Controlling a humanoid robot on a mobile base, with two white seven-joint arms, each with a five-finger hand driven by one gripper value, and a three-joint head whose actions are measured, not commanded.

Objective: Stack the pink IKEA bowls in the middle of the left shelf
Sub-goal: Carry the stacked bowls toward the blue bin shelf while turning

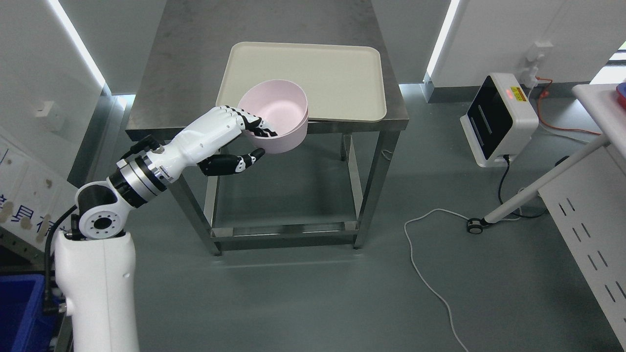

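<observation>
Left hand [234, 139] grips the pink bowls [277, 116] at the near rim, fingers [254, 122] hooked inside, thumb beneath. The nested bowls hang tilted over the steel table's [161, 98] front edge, just beside the cream tray [332, 78].

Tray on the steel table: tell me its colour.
The tray is cream, an off-white, seen best in the head view.

No legible txt; wall sign [19, 215] chars cut off.
</observation>
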